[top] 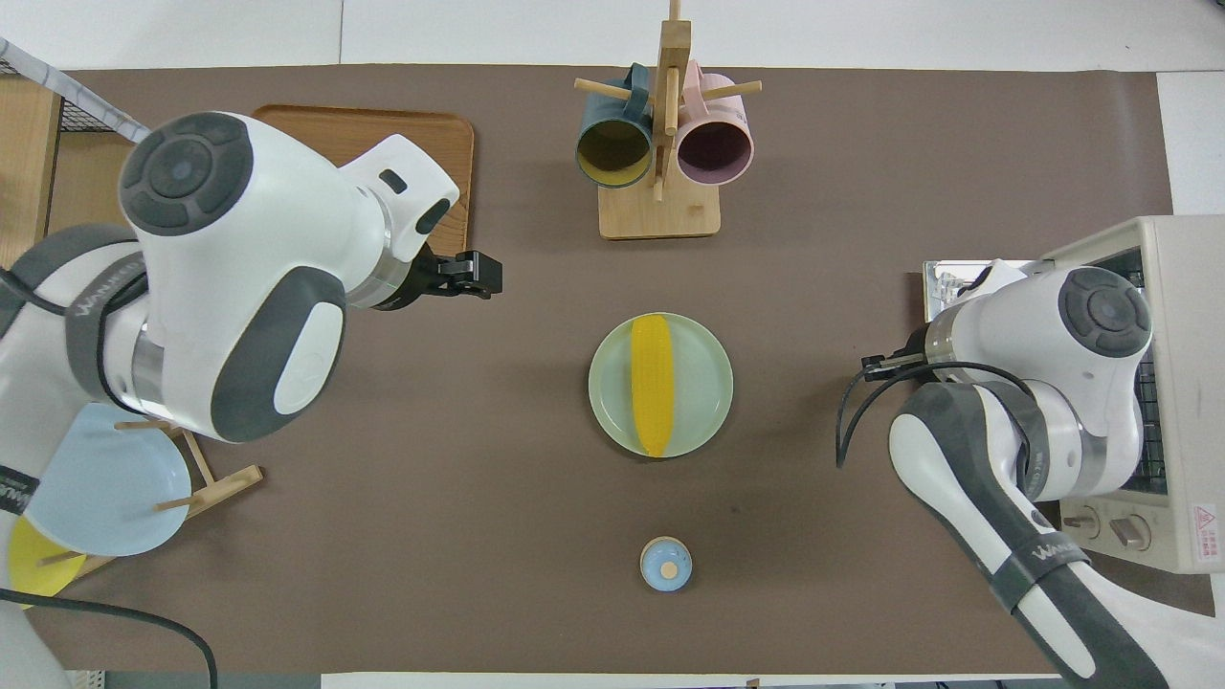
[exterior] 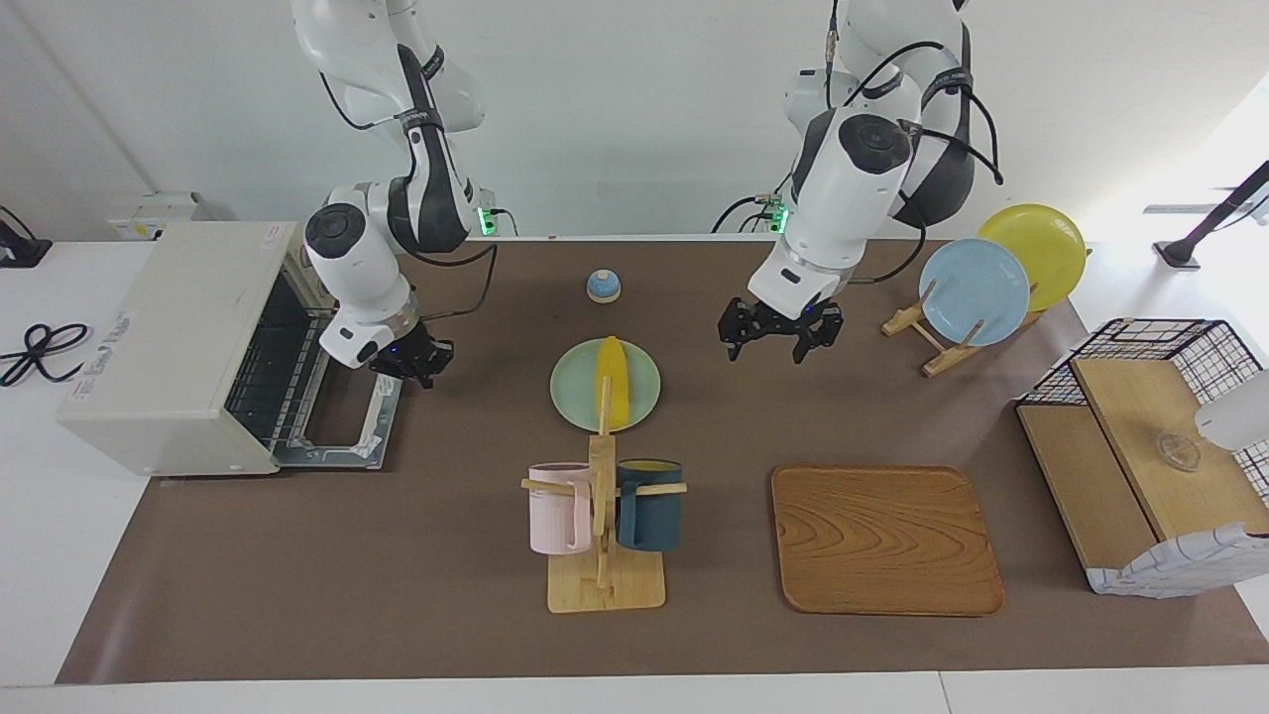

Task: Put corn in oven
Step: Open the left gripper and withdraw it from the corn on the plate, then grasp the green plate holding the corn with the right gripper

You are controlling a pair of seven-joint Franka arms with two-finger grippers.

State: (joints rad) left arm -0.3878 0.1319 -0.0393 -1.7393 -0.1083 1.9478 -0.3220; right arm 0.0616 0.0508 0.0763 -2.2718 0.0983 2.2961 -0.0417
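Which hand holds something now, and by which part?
Neither. The corn lies free on the green plate; left hand and right hand hold nothing.

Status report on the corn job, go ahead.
Left gripper open, empty, over bare mat. Right gripper just past the oven door, which is down. Corn on green plate, nothing in the way.
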